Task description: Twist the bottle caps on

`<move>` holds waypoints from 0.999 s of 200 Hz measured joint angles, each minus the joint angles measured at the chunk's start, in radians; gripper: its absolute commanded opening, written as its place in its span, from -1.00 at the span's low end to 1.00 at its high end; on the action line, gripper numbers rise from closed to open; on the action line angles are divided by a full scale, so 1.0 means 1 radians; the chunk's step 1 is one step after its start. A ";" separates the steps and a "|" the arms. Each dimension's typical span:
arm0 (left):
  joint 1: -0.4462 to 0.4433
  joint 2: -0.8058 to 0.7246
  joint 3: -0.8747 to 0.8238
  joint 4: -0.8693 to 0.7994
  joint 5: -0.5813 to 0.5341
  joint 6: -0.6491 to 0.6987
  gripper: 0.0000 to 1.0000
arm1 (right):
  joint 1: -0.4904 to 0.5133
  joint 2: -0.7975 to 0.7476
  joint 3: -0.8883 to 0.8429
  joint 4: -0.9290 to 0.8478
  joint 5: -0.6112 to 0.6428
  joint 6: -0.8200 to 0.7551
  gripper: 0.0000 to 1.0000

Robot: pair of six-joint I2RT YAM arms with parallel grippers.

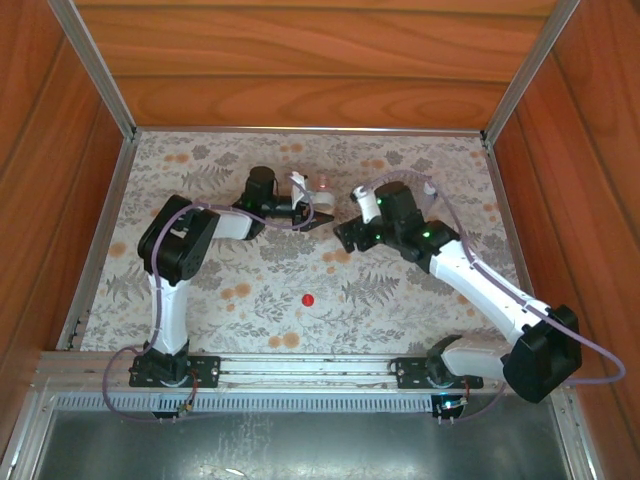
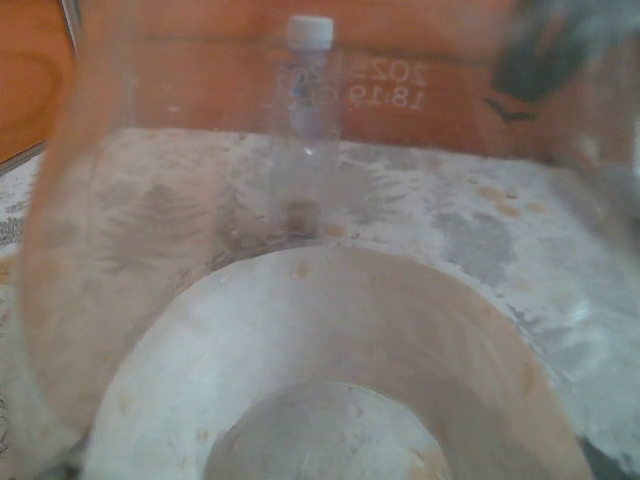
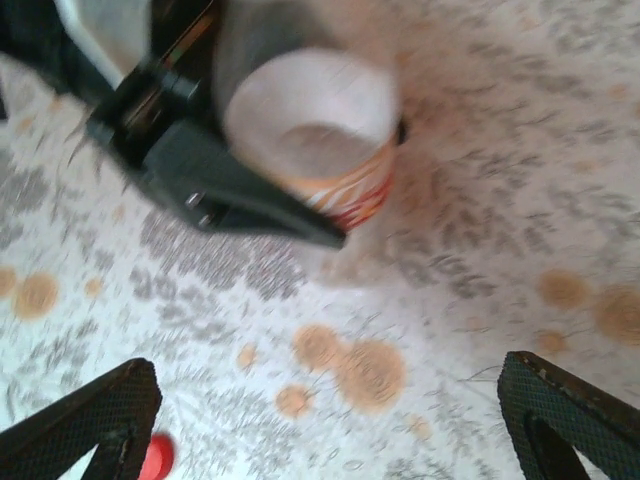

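Observation:
My left gripper [image 1: 312, 207] is shut on the bottle with the red-and-white label [image 1: 325, 189] at the middle back of the table. In the right wrist view its black fingers [image 3: 235, 195] clamp that bottle [image 3: 330, 150], whose open mouth faces the camera. The left wrist view looks through the held bottle's clear wall [image 2: 330, 350]; its own jaws are hidden. Beyond it stands the plain bottle [image 2: 308, 130], upright with the white cap [image 2: 310, 31] on top. My right gripper [image 1: 347, 228] [image 3: 330, 425] is open, just right of the held bottle. The red cap [image 1: 308, 298] [image 3: 155, 458] lies loose on the cloth.
A floral cloth [image 1: 400, 290] covers the table, boxed in by wooden walls [image 1: 300, 60] at the back and sides. An aluminium rail [image 1: 300, 365] runs along the near edge between the arm bases.

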 measured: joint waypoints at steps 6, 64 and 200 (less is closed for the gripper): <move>0.000 -0.003 -0.005 0.001 0.000 0.000 0.22 | 0.019 0.000 -0.011 -0.001 0.000 -0.005 0.83; 0.026 -0.042 -0.063 0.010 0.000 0.035 0.21 | 0.229 0.002 -0.190 0.070 -0.033 -0.042 0.83; 0.079 -0.115 -0.174 0.034 -0.019 0.075 0.23 | 0.343 0.362 -0.100 0.118 -0.038 -0.224 0.38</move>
